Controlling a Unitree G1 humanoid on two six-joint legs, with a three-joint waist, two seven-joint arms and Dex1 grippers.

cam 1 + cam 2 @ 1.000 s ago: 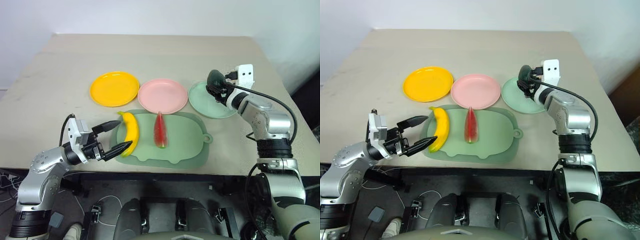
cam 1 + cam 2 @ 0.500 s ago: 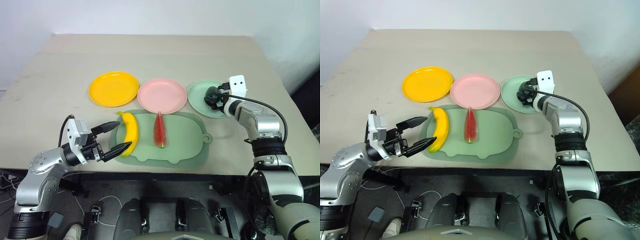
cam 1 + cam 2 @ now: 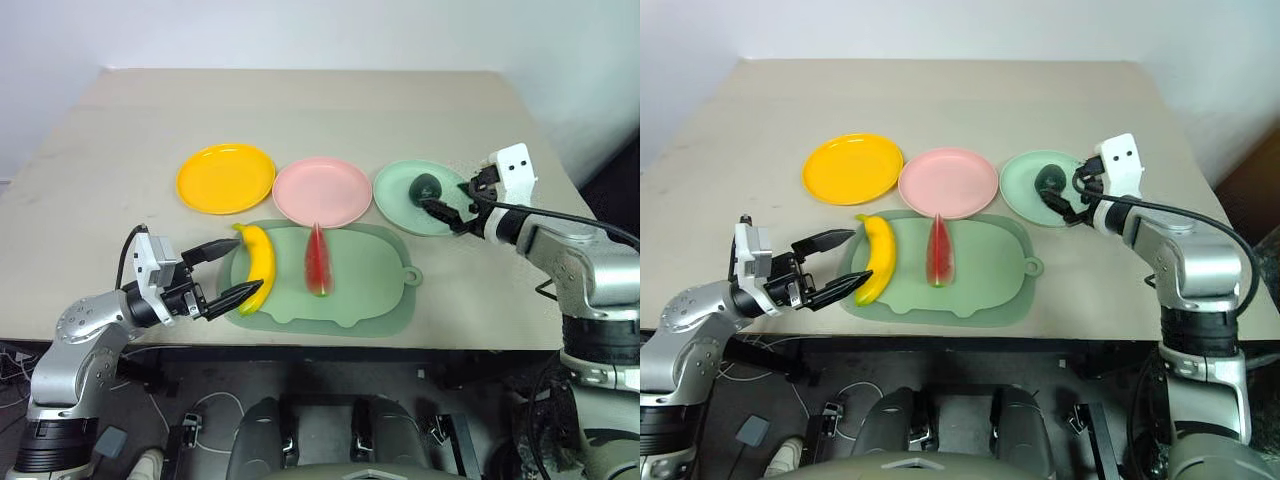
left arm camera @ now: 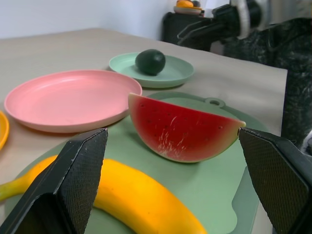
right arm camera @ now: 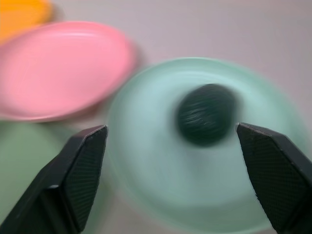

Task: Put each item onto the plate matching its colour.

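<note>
From the head views, I have the avocado [image 3: 427,187] on the mint plate [image 3: 392,199], my right claw [image 3: 448,207] wide just beside it. My left claw [image 3: 224,274] gapes at the banana [image 3: 261,270], lengthwise front-to-back on the mat [image 3: 365,290] near the surface's [image 3: 100,180] front edge. Left wrist: watermelon [image 4: 183,131] beyond. Right wrist: avocado between open fingers [image 5: 78,170].

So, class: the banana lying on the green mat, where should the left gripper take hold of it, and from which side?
Grip the banana across its thick middle, coming in level from the left gripper side. It lies flat, its curved length crosswise to the open gripper, and its tapered ends would probably slip.
</note>
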